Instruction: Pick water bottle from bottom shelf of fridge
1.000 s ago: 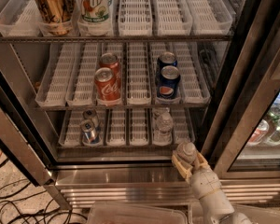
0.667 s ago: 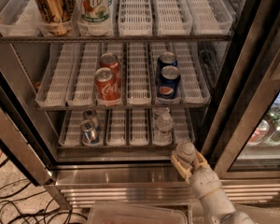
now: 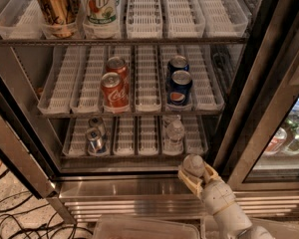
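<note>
Open fridge (image 3: 139, 195) with a stainless steel base, seen from in front and above; its dark door frame (image 3: 249, 83) rises to the right of the gripper, and beyond that frame a glass panel (image 3: 289, 133) shows more bottles. Three racks of white slotted trays lie beyond and above the gripper. The top shelf (image 3: 189, 14), farthest up, holds a gold can (image 3: 52, 4) and a green-and-white bottle (image 3: 100, 4) at far left. The middle shelf (image 3: 144, 83) carries two red cola cans (image 3: 112, 91) up and to the left and two blue cola cans (image 3: 179, 86) almost straight above the gripper; this rack overhangs the one beneath. The bottom shelf (image 3: 139, 143), dimmer and shorter, sits just beyond the gripper, its steel front edge lying between the two. The pale arm (image 3: 224, 208) enters from the lower right. The gripper (image 3: 195, 172) hangs outside the cabinet over the steel sill, below the shelf front and apart from everything; whether it is spread or pressed together cannot be told. The water bottle (image 3: 175, 132) stands upright in a lane tray just up and slightly left of the gripper, near the shelf front, a second bottle (image 3: 169, 119) just behind it. Two small blue-and-silver cans (image 3: 94, 139) stand well to the left on the same rack. Dark cables (image 3: 20, 218) trail on the floor at far left.
</note>
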Controlling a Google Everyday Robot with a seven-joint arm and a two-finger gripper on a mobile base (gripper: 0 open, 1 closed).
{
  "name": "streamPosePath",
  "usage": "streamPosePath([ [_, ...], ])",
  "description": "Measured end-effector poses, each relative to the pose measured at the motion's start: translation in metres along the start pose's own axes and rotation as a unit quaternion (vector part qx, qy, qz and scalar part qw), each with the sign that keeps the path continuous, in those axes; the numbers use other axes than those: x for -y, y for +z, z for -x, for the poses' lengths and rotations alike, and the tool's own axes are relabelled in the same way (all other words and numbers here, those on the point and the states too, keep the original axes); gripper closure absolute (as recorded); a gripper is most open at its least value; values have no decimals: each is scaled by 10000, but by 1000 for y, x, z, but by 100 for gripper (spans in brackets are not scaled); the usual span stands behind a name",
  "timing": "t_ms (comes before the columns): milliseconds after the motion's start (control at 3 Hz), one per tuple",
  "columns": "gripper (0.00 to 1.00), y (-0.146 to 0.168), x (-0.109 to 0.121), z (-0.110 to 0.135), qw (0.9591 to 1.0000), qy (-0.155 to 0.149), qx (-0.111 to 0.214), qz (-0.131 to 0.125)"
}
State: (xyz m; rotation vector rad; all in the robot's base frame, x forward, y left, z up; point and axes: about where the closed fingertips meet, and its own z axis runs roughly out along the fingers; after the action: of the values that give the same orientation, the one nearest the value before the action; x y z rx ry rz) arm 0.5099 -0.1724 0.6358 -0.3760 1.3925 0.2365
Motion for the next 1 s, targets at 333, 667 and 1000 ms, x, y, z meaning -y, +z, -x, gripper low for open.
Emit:
streamPosePath([
  [333,100,0,0,0,10000,0,0,0],
  [667,100,-2,-3,3,9999,-77,63,125],
  [1000,100,-5,-7,11,9987,-230,49,463],
])
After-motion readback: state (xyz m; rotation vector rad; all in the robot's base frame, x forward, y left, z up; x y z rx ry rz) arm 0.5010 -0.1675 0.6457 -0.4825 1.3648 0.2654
